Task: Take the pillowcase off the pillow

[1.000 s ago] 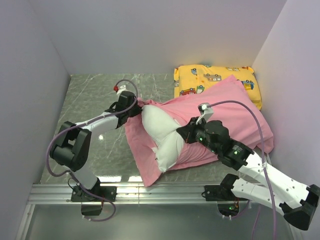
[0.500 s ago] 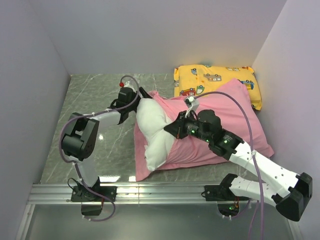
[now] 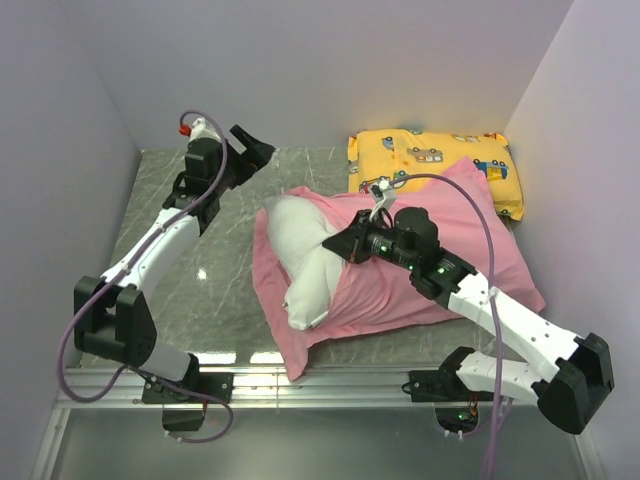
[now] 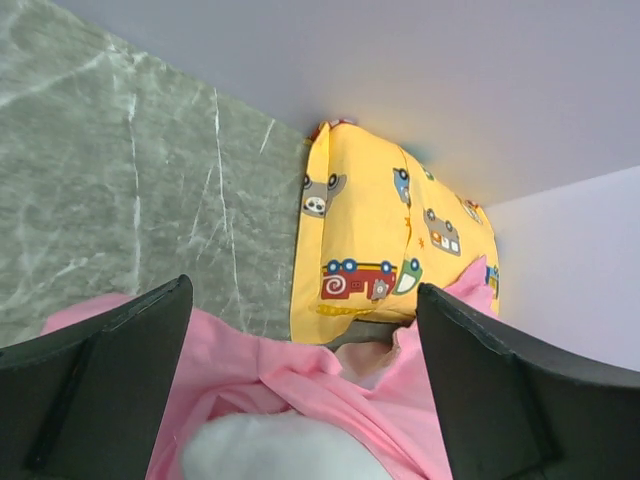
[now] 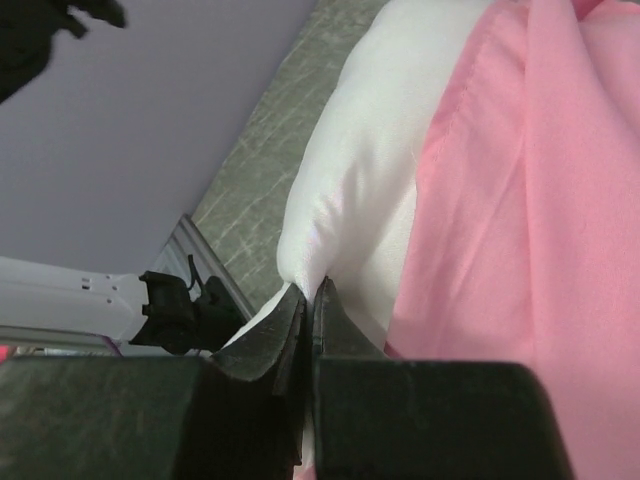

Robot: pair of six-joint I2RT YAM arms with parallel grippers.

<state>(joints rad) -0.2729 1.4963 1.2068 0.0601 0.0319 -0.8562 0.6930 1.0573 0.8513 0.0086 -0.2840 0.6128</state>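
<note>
The pink pillowcase (image 3: 440,255) lies across the middle of the table with the white pillow (image 3: 300,250) bulging out of its open left end. My right gripper (image 3: 345,245) is shut, pinching a fold of the pillow's white fabric (image 5: 370,150) at its tips (image 5: 310,290); pink pillowcase (image 5: 540,250) lies just to the right. My left gripper (image 3: 250,150) hangs raised at the back left, open and holding nothing. In the left wrist view its jaws (image 4: 305,290) stand wide above the pillowcase's opening (image 4: 300,370) and the pillow (image 4: 270,450).
A yellow cartoon-vehicle pillow (image 3: 430,160) lies at the back right against the wall, partly under the pillowcase's far corner; it also shows in the left wrist view (image 4: 370,240). Walls close in the left, back and right. A metal rail (image 3: 300,385) runs along the near edge.
My left gripper let go of the pillowcase's edge, opened wide, and lifted away to the back left. My right gripper kept its pinch and shifted slightly left and back with the pillow.
</note>
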